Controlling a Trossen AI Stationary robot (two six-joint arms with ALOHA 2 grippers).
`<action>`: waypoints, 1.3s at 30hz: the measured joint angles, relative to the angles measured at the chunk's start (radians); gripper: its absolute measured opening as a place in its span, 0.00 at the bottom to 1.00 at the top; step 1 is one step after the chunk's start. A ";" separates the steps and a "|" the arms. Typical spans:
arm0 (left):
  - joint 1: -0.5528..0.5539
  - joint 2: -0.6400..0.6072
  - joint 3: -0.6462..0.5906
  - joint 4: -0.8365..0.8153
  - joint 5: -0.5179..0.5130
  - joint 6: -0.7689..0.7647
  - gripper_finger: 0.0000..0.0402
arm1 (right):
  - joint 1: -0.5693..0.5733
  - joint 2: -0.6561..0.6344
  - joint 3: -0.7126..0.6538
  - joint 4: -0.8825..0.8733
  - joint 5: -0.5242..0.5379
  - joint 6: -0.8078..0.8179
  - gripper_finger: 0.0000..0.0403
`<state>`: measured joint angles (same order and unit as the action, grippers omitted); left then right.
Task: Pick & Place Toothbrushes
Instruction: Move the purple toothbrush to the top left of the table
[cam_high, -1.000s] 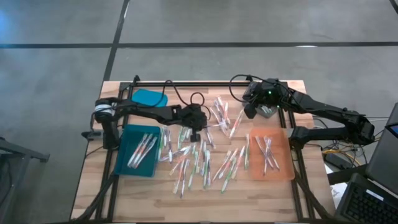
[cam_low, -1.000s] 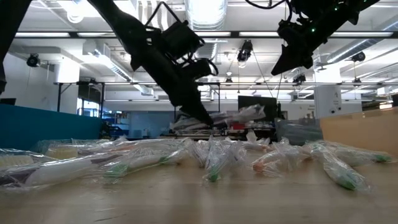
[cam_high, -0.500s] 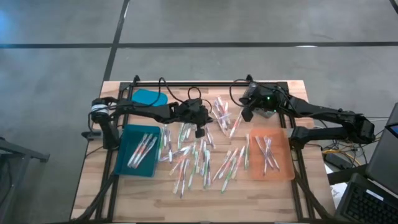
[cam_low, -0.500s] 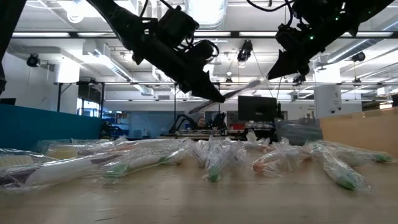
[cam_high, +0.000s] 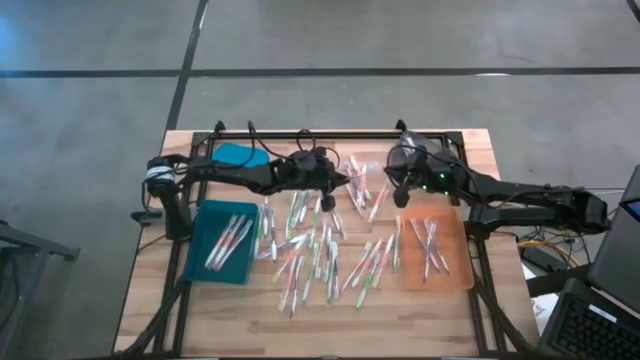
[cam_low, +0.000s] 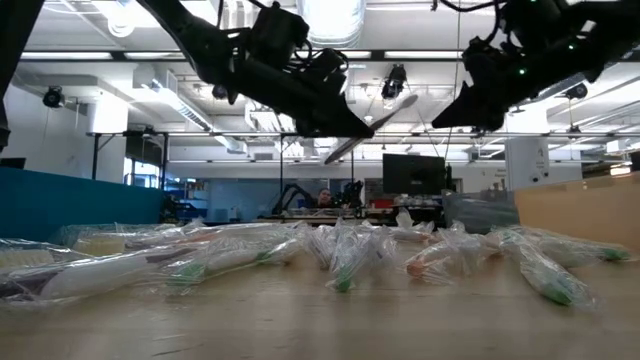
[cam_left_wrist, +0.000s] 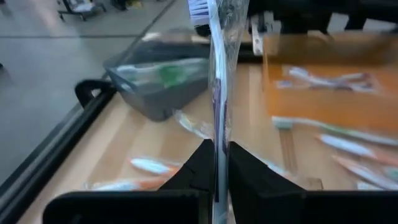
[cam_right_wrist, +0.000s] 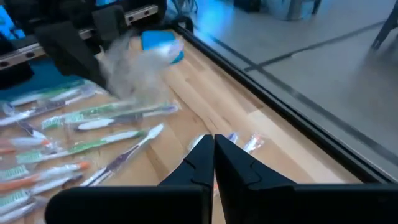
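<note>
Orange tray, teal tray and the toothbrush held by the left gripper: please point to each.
Orange tray (cam_high: 453, 268), high view, bare floor near its right edge.
Teal tray (cam_high: 205, 225), high view, bare left part.
Held toothbrush (cam_left_wrist: 218, 81), left wrist view, mid-handle.

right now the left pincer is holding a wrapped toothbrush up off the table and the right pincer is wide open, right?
Not quite. The left pincer does hold a wrapped toothbrush above the table, but the right pincer is shut, not wide open; the right wrist view shows its fingers pressed together with nothing between them.
</note>
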<state>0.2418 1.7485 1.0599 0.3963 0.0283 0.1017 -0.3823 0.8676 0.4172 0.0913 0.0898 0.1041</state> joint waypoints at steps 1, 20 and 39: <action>0.003 0.000 0.000 0.018 0.005 -0.006 0.07 | 0.002 -0.015 -0.021 0.032 0.000 0.006 0.02; 0.014 0.003 0.000 0.296 0.219 -0.082 0.08 | 0.045 0.001 -0.185 0.569 -0.203 0.119 0.04; 0.280 0.003 0.001 -0.098 0.040 -0.086 0.07 | 0.049 0.031 -0.159 0.540 -0.202 0.105 0.26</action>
<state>0.5217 1.7515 1.0611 0.2982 0.0683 0.0158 -0.3332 0.8989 0.2584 0.6312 -0.1126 0.2096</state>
